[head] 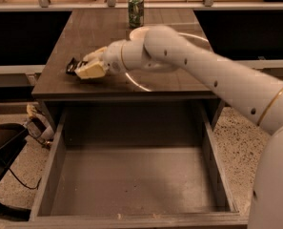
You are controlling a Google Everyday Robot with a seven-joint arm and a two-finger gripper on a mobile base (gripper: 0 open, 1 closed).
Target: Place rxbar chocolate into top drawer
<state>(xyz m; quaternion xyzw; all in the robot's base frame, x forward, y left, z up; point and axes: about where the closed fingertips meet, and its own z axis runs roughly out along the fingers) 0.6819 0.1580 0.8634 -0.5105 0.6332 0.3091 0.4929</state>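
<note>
- the bar (72, 66) is held just above the surface (96, 32) near its front left corner, its dark end poking out to the left of the gripper.
- the gripper (82, 69) is clamped on the bar.
- the drawer (131, 185) stands pulled out below the surface's front edge, its bottom bare.
- a green can (136, 10) stands upright at the back of the surface.
- the white arm (203, 66) reaches in from the right.
</note>
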